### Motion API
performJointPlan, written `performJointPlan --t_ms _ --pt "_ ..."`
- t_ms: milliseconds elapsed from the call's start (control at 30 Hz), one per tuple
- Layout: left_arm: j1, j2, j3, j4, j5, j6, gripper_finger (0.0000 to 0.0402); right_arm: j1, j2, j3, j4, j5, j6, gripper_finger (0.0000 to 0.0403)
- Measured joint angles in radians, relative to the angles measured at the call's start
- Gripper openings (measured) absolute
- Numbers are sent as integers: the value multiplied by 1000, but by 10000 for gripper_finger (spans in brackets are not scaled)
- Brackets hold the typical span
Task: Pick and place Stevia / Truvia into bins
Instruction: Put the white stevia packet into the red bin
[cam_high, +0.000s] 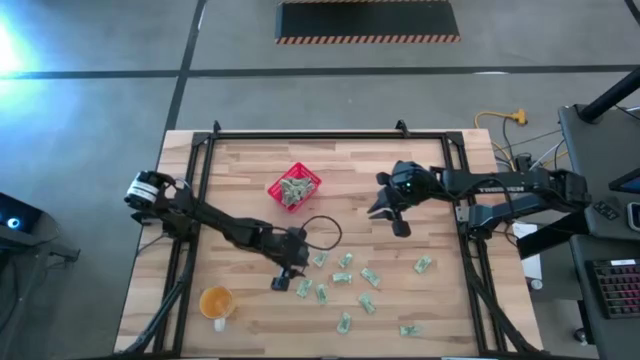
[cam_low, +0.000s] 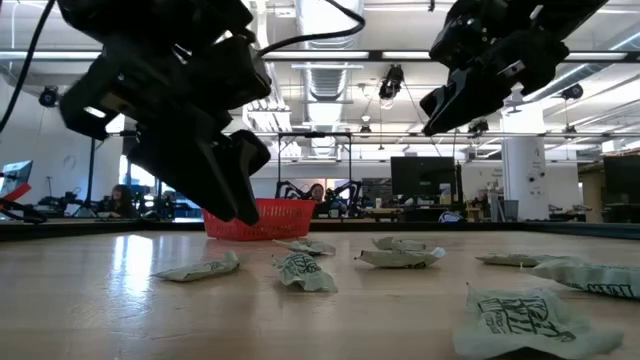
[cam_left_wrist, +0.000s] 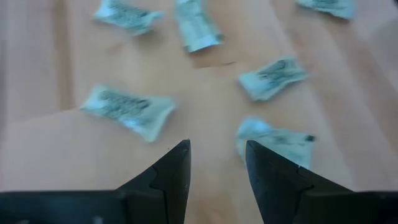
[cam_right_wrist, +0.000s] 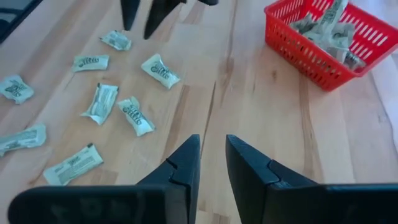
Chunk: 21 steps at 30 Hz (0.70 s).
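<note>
While packets (cam_high: 345, 279) litter wood, orange cup (cam_high: 216, 301) beside left tool (cam_high: 284, 279)

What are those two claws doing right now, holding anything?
Left gripper: open, empty, hanging over the loose packets on the table.
Right gripper: open a little, empty, raised above the table near the red basket.

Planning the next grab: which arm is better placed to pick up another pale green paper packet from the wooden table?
The left. Its left gripper hangs open over the scattered pale green paper packets. The right gripper hovers empty farther off, right of the small red plastic basket.
</note>
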<state>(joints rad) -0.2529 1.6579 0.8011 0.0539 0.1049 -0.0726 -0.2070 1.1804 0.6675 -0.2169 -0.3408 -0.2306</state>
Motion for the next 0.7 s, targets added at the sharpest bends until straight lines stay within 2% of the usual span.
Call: performJointPlan --t_ms 433,700 --pt "-44 10 -11 44 6 -27 138 0 0 -9 21 1 13 73" --pt "-44 81 -16 70 19 -72 138 0 -1 -9 22 1 12 64"
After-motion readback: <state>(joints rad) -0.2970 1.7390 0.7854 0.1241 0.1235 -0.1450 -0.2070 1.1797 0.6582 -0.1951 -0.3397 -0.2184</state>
